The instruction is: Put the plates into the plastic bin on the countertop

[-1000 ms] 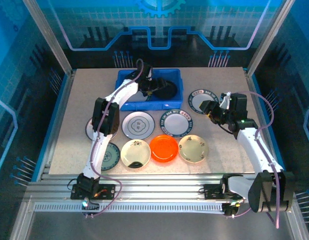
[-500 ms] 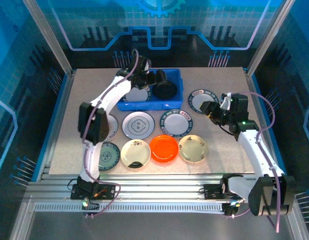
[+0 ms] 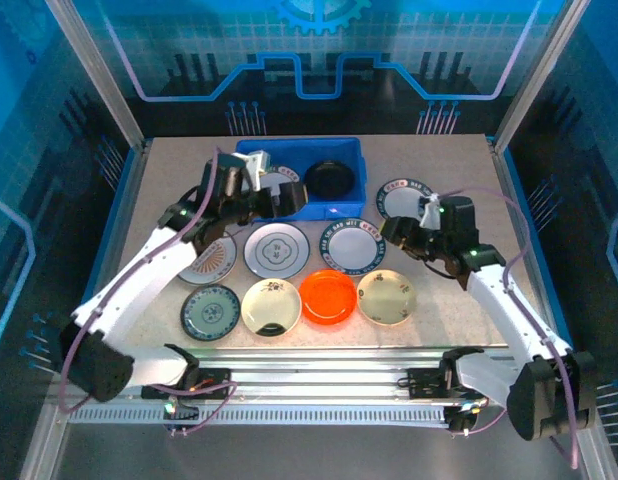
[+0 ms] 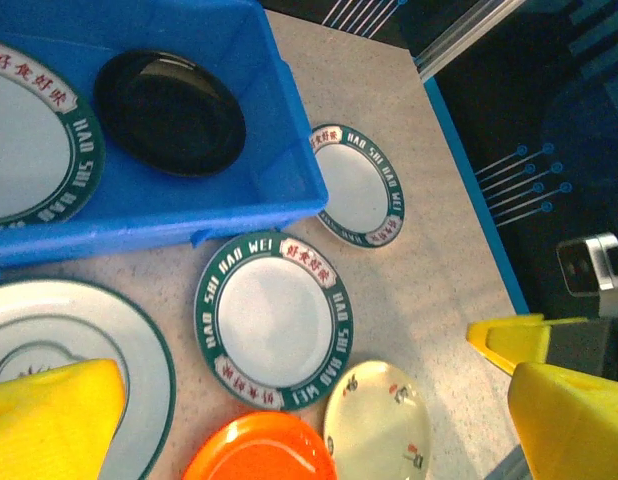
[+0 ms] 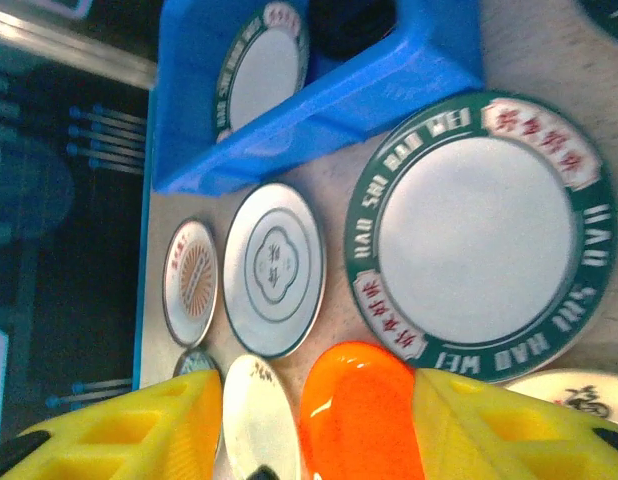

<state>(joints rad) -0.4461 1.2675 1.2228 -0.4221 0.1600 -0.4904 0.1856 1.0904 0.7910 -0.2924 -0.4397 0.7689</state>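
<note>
Blue rectangular plastic bin [image 4: 289, 150] contains 1 green-rimmed white round plate [image 4: 19, 140], 1 black round plate [image 4: 169, 112]. Left gripper [image 3: 289, 200] fingers: wide, empty. Right gripper [image 3: 392, 232] fingers: half-spread, empty.

Left arm [image 3: 139, 275] is folded, elbow low and outboard, forearm reaching forward and inward. Left hand [image 3: 282, 200] has its yellow fingers [image 4: 49, 425] spread fully apart, nothing between them. Right arm [image 3: 509, 310] is likewise bent, forearm angled inward; right hand [image 3: 394, 232] has its fingers [image 5: 509, 430] parted partway, gripping nothing.
</note>
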